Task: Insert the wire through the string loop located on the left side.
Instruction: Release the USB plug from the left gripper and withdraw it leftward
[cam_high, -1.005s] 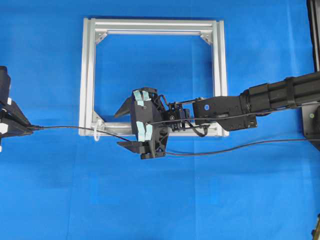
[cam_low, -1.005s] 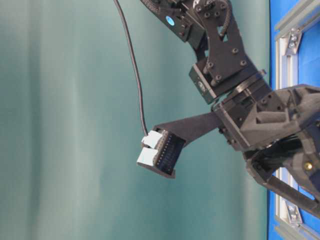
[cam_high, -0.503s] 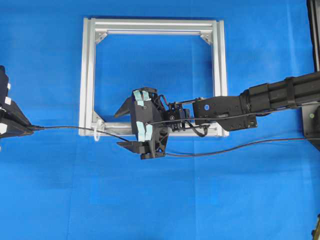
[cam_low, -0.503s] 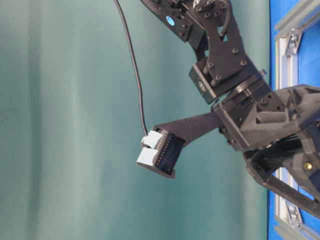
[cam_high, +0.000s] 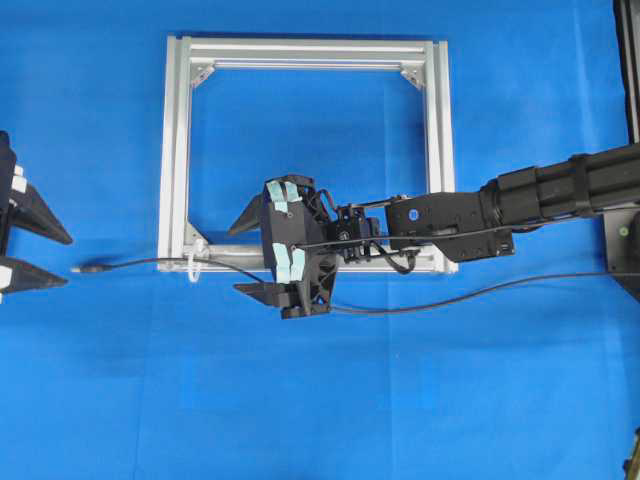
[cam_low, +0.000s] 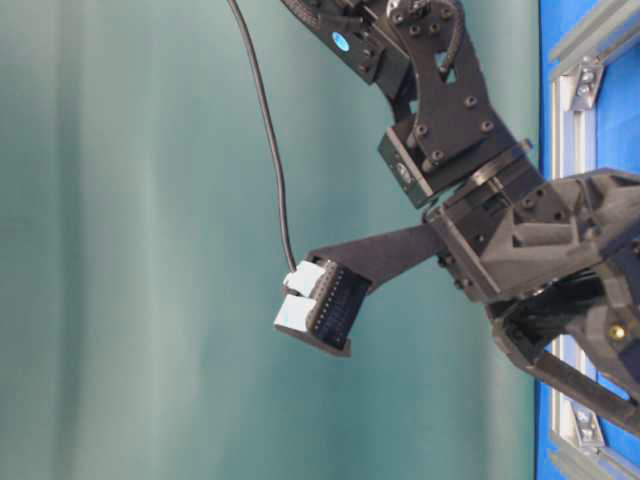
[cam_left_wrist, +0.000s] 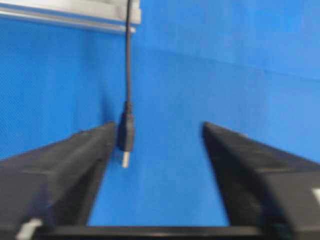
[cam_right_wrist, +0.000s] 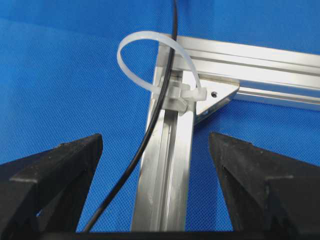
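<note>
Now the left pincer (cam_high: 30, 245) is standing spread, having just released the wire (cam_high: 130, 264), whose plug is lying beyond the string loop (cam_high: 194, 262), while the right pincer (cam_high: 252, 252) is staying spread.

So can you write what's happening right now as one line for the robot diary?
wire: through string loop | plug: between open left jaws, unheld | right jaws: open, empty, facing frame

The square frame (cam_high: 303, 50) is showing brushed silver aluminium — grooved, faintly glossy. The string loop (cam_right_wrist: 150, 60) is looking like translucent whitish plastic; the wire (cam_right_wrist: 155, 110) is wearing smooth black sheathing — over a matt blue cloth (cam_high: 300, 400).
</note>
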